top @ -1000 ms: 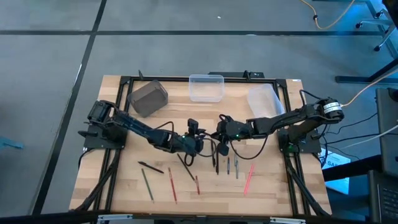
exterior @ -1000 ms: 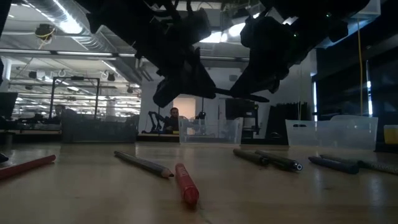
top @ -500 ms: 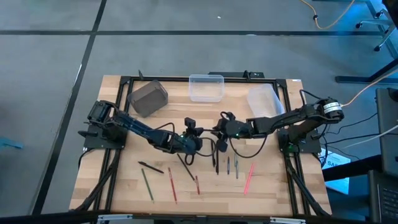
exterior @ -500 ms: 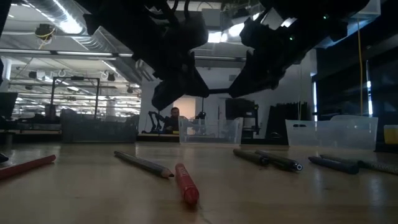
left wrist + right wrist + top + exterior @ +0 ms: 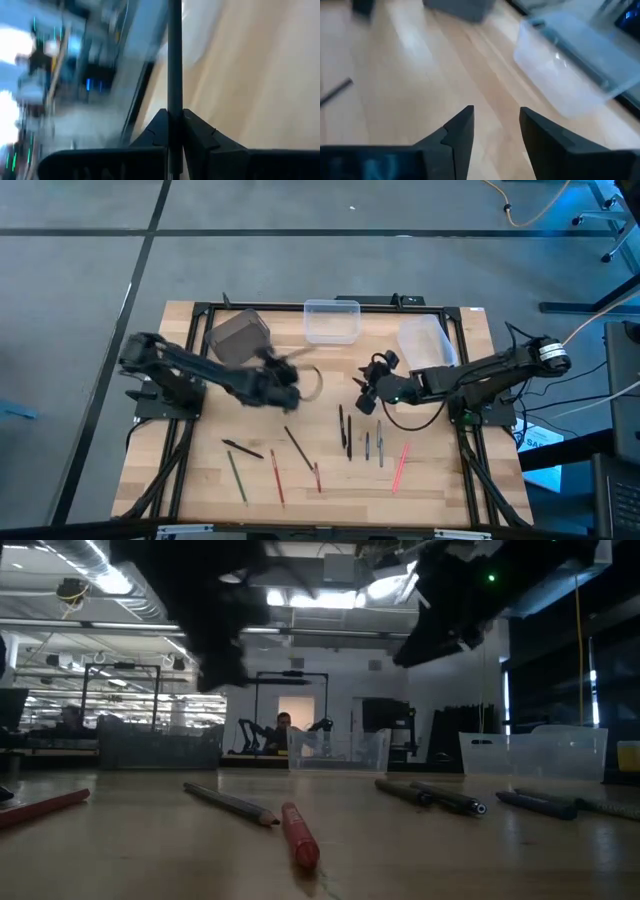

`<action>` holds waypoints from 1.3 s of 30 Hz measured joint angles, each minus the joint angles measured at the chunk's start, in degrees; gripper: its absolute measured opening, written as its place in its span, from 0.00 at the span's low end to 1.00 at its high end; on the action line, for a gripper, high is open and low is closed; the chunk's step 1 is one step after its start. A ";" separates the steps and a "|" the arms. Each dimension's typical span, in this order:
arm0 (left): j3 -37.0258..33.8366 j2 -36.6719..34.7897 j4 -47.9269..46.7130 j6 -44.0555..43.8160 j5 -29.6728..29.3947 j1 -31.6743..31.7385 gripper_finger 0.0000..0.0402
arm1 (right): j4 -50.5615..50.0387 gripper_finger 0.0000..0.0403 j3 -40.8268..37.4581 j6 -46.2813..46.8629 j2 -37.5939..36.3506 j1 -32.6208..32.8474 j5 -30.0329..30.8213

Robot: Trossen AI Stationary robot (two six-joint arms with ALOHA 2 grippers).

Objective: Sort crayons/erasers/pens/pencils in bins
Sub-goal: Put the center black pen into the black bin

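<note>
Nearest the table's front edge, on the pale wooden table [image 5: 430, 470], lies a row of thin sticks: a green pencil [image 5: 237, 477] and a short black stick [image 5: 243, 449] at the left, a red pencil [image 5: 277, 477] beside them, a short thick red crayon [image 5: 317, 476] with a long brown pencil [image 5: 297, 447] angled just above it, then two black pens [image 5: 344, 428], two grey pencils [image 5: 373, 446] and a pink stick [image 5: 400, 466] at the right. In the low view the red crayon [image 5: 299, 836] and a grey-brown pencil [image 5: 230, 805] lie closest to the camera, with dark pens [image 5: 428, 794] farther right; all rest flat on the wood. Above the middle of the table, the left gripper [image 5: 283, 373] hangs in the air near the dark tub, blurred in the high view; its wrist view shows the two dark fingers [image 5: 159, 131] clamped on a thin dark grey stick [image 5: 174, 60] that stands straight out between them. The right gripper [image 5: 371, 383] sits right of centre, above the pens and clear of them, with its fingers [image 5: 460, 132] parted and nothing between them. Along the far edge stand three small rectangular tubs: an opaque dark grey bin [image 5: 238, 337] at the left, a clear plastic bin [image 5: 332, 320] in the middle, and a translucent whitish bin [image 5: 428, 340] at the right. The clear and whitish bins look empty; whether the dark bin holds anything cannot be told.
</note>
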 joint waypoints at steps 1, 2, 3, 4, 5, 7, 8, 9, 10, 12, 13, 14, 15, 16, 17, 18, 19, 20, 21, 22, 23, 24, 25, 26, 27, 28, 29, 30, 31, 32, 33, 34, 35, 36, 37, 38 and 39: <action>0.00 -2.25 -5.24 -3.93 0.66 1.52 0.05 | -0.84 0.40 -0.30 0.76 0.00 0.00 -0.18; 0.00 -4.38 -9.62 -7.31 1.89 3.06 0.05 | -0.89 0.40 -1.09 1.63 0.09 0.00 -0.22; 0.00 -6.43 -13.80 -10.32 3.50 4.78 0.05 | -0.71 0.40 -2.18 2.12 0.30 -0.15 -0.21; 0.00 -8.49 -16.98 -12.64 5.46 6.69 0.05 | -0.12 0.40 -3.56 2.68 0.59 -0.45 -0.29; 0.00 -10.32 -19.21 -14.20 7.58 8.47 0.05 | 0.99 0.40 -5.17 2.88 0.83 -1.03 -0.58; 0.00 -13.34 -21.48 -15.38 12.44 12.41 0.05 | 4.95 0.40 -8.96 3.23 1.00 -2.96 -2.41; 0.00 -14.55 -21.91 -15.21 15.08 14.25 0.05 | 8.26 0.40 -10.98 3.34 1.13 -4.29 -4.03; 0.00 -15.43 -22.11 -14.09 17.43 16.13 0.05 | 12.19 0.40 -13.22 3.35 1.20 -5.67 -6.00; 0.00 -16.03 -22.01 -12.82 19.32 17.94 0.05 | 16.07 0.40 -15.49 3.27 1.20 -7.08 -8.59; 0.00 -16.57 -22.01 -10.54 22.29 21.30 0.05 | 24.29 0.40 -19.55 3.19 1.25 -9.65 -13.25; 0.00 -16.65 -21.89 -9.47 23.31 22.88 0.05 | 27.89 0.40 -21.23 3.08 1.25 -10.71 -15.13; 0.00 -16.63 -21.85 -8.44 24.50 24.35 0.05 | 30.67 0.40 -22.75 2.94 1.25 -11.59 -16.57; 0.00 -16.57 -21.83 -7.69 25.78 25.90 0.05 | 32.52 0.40 -24.06 2.84 1.22 -12.21 -17.43; -0.08 -16.54 -21.71 -6.83 26.80 27.21 0.05 | 33.62 0.40 -25.09 2.87 1.23 -12.73 -17.94; -0.36 -16.56 -21.21 -6.24 27.62 28.35 0.05 | 34.61 0.40 -26.14 2.79 1.22 -13.24 -18.00; -0.81 -16.56 -20.62 -5.45 28.26 29.41 0.05 | 35.50 0.40 -27.07 2.45 1.22 -13.56 -17.86; -1.34 -16.55 -20.34 -5.10 28.73 30.45 0.05 | 36.20 0.40 -27.83 1.64 1.25 -13.84 -17.80; -1.84 -16.52 -20.41 -4.99 28.87 31.36 0.05 | 37.12 0.40 -28.62 1.27 1.23 -14.16 -17.78; -2.35 -16.53 -20.45 -4.95 28.90 32.32 0.05 | 38.38 0.40 -29.37 0.65 1.22 -14.46 -17.50; -3.00 -16.54 -20.31 -4.94 28.88 33.28 0.05 | 39.64 0.40 -30.03 -0.19 1.22 -14.64 -16.88; -3.71 -16.54 -20.33 -4.95 28.89 34.18 0.05 | 40.99 0.40 -30.65 -1.45 1.22 -14.73 -16.66; -4.46 -16.54 -20.32 -4.94 28.89 34.97 0.05 | 42.20 0.40 -31.13 -2.88 1.22 -14.74 -16.58; -5.16 -16.54 -19.99 -4.94 29.03 35.65 0.05 | 43.16 0.40 -31.48 -4.18 1.22 -14.73 -16.64; -5.94 -16.54 -19.29 -4.92 29.39 36.09 0.05 | 43.80 0.40 -31.68 -5.25 1.22 -14.71 -16.98; -6.73 -16.54 -18.53 -4.89 29.79 36.38 0.05 | 44.44 0.40 -31.75 -6.16 1.22 -14.70 -17.78; -7.58 -16.54 -17.82 -4.84 29.90 36.45 0.05 | 45.37 0.40 -31.75 -6.24 1.20 -14.48 -19.04; -8.47 -16.54 -17.12 -4.79 29.92 36.45 0.05 | 46.88 0.40 -31.77 -6.24 1.20 -14.10 -20.19; -9.27 -16.54 -16.50 -4.62 29.99 36.45 0.05 | 49.35 0.40 -31.80 -6.99 1.20 -13.27 -21.10; -9.99 -16.54 -15.97 -4.22 30.00 36.45 0.05 | 52.31 0.40 -31.80 -8.39 1.18 -12.15 -21.85; -10.69 -16.54 -15.40 -3.68 30.00 36.45 0.05 | 55.13 0.39 -31.77 -9.97 1.10 -11.03 -22.24; -11.27 -16.54 -15.00 -3.50 30.10 36.45 0.05 | 57.16 0.38 -31.77 -11.45 0.72 -10.06 -22.48; -11.76 -16.54 -14.87 -3.47 30.23 36.45 0.05 | 58.89 0.37 -31.77 -12.61 0.16 -9.36 -22.55; -12.20 -16.54 -14.75 -3.45 30.30 36.45 0.05 | 59.87 0.35 -31.77 -13.62 -0.73 -8.83 -22.48; -12.52 -16.54 -14.70 -3.43 30.32 36.45 0.05 | 60.00 0.34 -31.77 -14.28 -2.01 -8.48 -22.54; -12.76 -16.58 -14.69 -3.43 30.31 36.45 0.05 | 59.83 0.32 -31.77 -14.93 -3.49 -8.31 -23.16; -12.96 -16.75 -14.63 -3.41 30.31 36.45 0.05 | 59.17 0.31 -31.77 -15.06 -5.20 -8.28 -24.54; -13.11 -17.00 -14.57 -3.29 30.31 36.45 0.05 | 58.15 0.29 -31.77 -15.12 -7.16 -8.28 -26.13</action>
